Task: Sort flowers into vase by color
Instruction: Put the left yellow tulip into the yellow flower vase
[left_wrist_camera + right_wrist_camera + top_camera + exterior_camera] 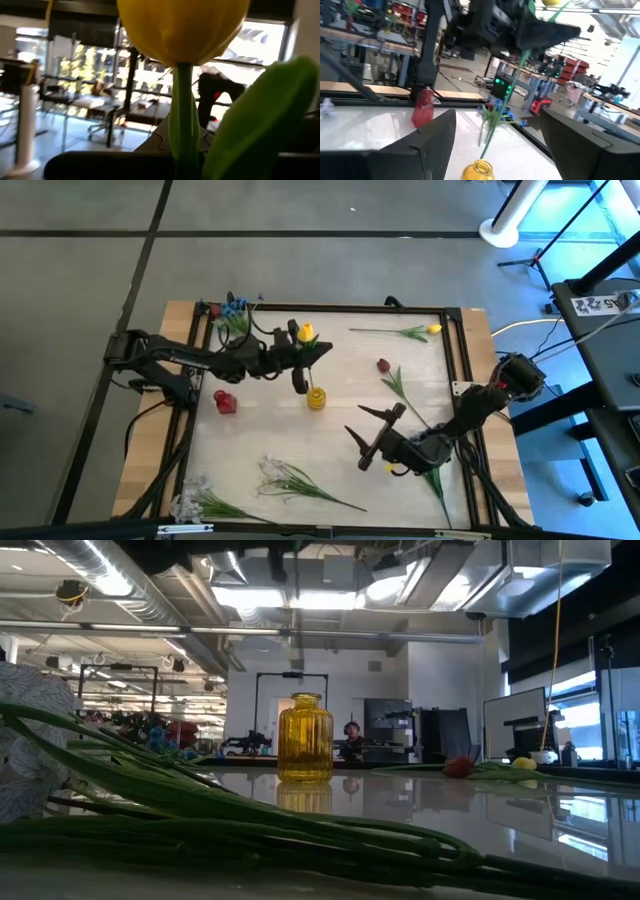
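The left gripper (300, 352) is up above the middle of the white table (330, 450), fingers clamped on the green stem of a yellow tulip (306, 333), which hangs right over the small amber-yellow ribbed glass vase (316, 398). From the right wrist camera the stem (502, 97) dangles just above the vase mouth (479, 170), not in it. The right gripper (378, 434) waits raised on the right side with its two dark fingers spread wide and nothing between them. A second yellow tulip (432, 329) lies near the far edge, a dark red bud (383, 365) lies between it and the vase, and a small red vase (224, 401) stands on the left. Blue clustered blooms (234, 308) sit at the far left corner; white wispy sprigs (275, 476) rest along the near edge.
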